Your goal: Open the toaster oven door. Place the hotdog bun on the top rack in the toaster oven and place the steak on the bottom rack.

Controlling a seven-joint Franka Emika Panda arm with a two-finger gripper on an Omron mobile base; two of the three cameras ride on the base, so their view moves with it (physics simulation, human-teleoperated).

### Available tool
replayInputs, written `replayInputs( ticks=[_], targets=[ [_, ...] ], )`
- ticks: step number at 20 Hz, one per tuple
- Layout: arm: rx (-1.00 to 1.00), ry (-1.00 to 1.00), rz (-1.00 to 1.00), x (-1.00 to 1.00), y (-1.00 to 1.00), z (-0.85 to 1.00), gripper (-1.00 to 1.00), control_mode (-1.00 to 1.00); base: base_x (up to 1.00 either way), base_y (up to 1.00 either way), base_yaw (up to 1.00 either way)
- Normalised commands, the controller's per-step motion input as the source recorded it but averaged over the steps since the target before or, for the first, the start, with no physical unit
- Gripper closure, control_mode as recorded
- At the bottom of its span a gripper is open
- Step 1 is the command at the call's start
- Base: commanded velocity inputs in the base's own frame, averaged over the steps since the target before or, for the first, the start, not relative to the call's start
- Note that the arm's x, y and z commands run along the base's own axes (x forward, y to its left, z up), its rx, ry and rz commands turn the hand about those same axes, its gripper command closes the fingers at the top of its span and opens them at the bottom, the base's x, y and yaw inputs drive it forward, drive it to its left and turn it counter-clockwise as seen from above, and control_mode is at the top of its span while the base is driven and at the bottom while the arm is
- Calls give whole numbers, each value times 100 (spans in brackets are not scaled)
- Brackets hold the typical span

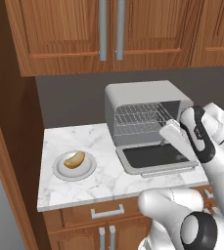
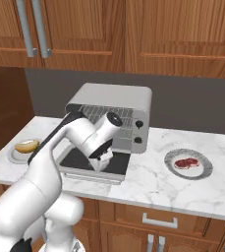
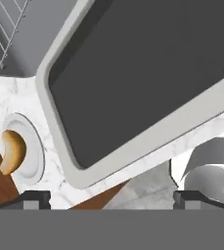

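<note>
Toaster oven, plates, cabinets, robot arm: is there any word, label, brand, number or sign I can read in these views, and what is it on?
None: no readable text in any view.
The toaster oven has two small dark knobs on its front panel, with no legible markings around them.
The open toaster oven door is plain dark glass in a grey frame.
The plates, the cabinet doors and the marble counter are unmarked.

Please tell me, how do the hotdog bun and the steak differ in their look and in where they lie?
The hotdog bun is a golden-tan oblong roll; the steak is a flat red slab with pale streaks. The bun lies left of the toaster oven, the steak right of it. Both rest on their own round plates on the marble counter, outside the oven, whose toaster oven door lies open.
</note>
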Motion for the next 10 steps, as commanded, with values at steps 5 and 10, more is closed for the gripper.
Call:
replayInputs(
  ticks=[5, 10],
  targets=[
    [-11, -6, 18, 16, 5, -22, -100, -100, 0, 0, 0],
    [-1, -20, 9, 15, 3, -7, -100, -100, 0, 0, 0]
  ],
)
